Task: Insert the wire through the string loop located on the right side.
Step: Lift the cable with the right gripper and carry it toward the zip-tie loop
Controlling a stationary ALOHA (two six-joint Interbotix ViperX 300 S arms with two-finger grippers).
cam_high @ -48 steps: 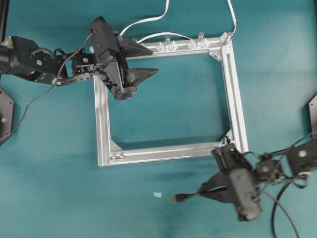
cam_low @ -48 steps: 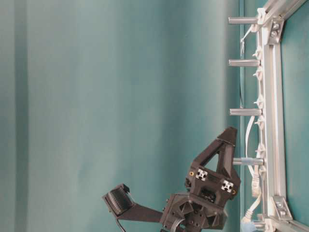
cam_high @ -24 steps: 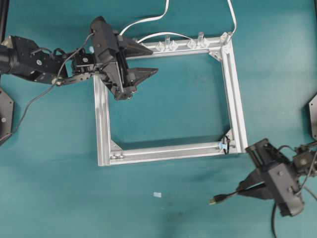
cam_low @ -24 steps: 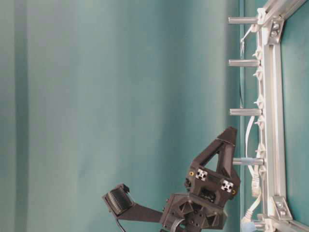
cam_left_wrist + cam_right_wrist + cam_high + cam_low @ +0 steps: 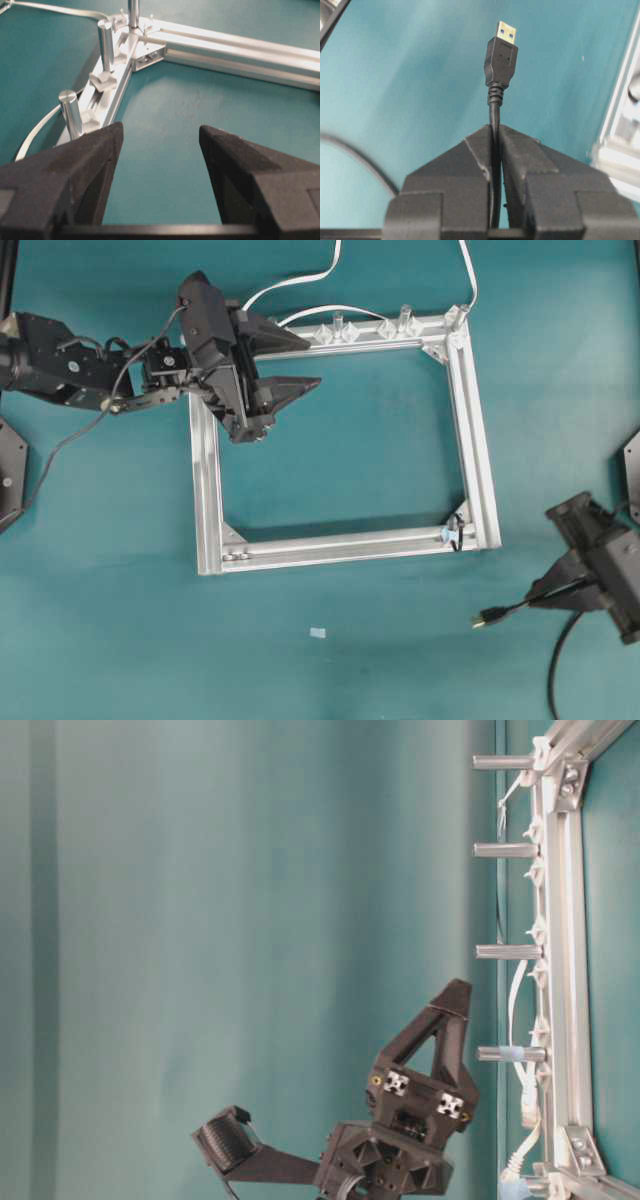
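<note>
Teal tabletop (image 5: 120, 590) filling the overhead view, matching teal backdrop (image 5: 250, 920) behind, soft even light

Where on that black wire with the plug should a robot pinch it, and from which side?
On the thin cord just behind the plug, coming from the cable end, as the right gripper does now with the wire. The cord is slim enough for the jaws to close on, and the stiff plug sticks out free in front, ready for poking through the string loop.
</note>
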